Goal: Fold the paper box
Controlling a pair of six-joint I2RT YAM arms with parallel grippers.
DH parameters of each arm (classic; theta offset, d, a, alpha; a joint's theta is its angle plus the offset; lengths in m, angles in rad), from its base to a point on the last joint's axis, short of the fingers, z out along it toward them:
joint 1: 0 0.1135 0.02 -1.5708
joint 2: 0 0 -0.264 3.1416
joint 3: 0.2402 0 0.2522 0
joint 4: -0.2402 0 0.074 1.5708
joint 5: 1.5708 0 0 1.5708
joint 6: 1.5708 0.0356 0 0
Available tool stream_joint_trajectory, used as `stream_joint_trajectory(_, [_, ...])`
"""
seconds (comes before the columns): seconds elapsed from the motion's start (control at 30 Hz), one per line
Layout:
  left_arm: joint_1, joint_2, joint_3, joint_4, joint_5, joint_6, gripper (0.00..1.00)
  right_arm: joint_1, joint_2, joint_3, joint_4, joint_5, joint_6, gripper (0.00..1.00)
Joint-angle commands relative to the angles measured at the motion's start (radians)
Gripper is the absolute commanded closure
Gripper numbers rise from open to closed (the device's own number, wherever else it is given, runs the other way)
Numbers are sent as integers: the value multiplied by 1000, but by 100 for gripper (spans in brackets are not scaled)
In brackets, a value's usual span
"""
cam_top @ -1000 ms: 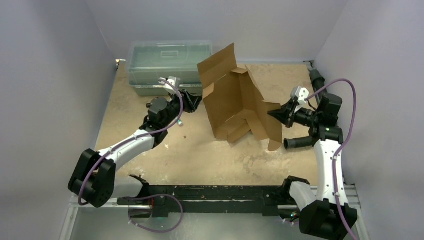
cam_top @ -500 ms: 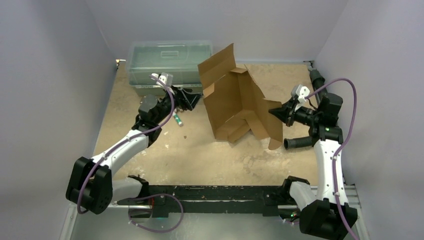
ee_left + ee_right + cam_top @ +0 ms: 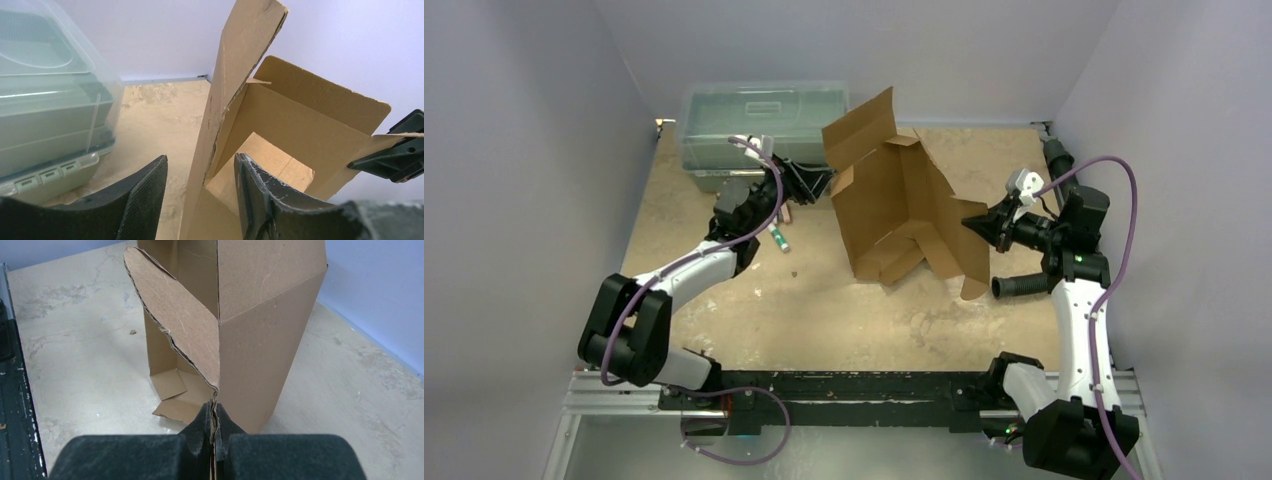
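Note:
The paper box [image 3: 894, 200] stands half-formed on its edge at mid-table, brown walls and flaps splayed. My left gripper [image 3: 812, 184] is at the box's left wall, open. In the left wrist view that wall's edge [image 3: 215, 130] rises in the gap between the fingers of the left gripper [image 3: 201, 160], touching neither pad. My right gripper [image 3: 972, 226] is shut on a side flap at the box's right. The right wrist view shows the right gripper [image 3: 214, 410] pinching the flap's tip, with the box [image 3: 260, 315] beyond it.
A clear greenish plastic bin [image 3: 759, 115] sits at the back left, close behind the left gripper, and also appears in the left wrist view as the bin [image 3: 45, 100]. A marker [image 3: 779, 238] lies on the table [image 3: 824, 310] beside the left arm. Walls close in on three sides.
My left arm has swung back and right, bringing its gripper up to the box's left wall with the jaws wider apart. The right gripper and the box have stayed put.

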Motion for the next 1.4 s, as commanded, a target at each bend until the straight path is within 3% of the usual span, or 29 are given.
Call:
stream_joint_trajectory(0.0, [6,29,45,168,32,-51,52,-5,-6,-6,19,-2,6,100])
stream_joint_trajectory(0.1, [6,46,52,185,30,-54,59,-4,-4,-7,19,-6,6,100])
stream_joint_trajectory(0.43, [-7,103,105,166,38,-22,69,-4,0,-6,27,-25,11,100])
stream_joint_trajectory(0.6, [-17,100,135,78,44,59,87,-4,3,-5,40,-16,19,100])
stream_joint_trajectory(0.7, [-16,83,143,28,63,114,100,-6,3,-2,46,28,25,100])
stream_joint_trajectory(0.83, [-16,38,154,-67,72,195,100,-22,12,-6,90,149,82,99])
stream_joint_trajectory(0.97, [-14,6,175,-158,85,248,100,-33,30,-2,99,189,104,90])
stream_joint_trajectory(1.13, [-7,-22,174,-208,106,275,100,-36,41,-10,120,209,117,68])
stream_joint_trajectory(1.37, [-1,-30,170,-225,143,287,100,-37,99,-30,160,125,85,49])
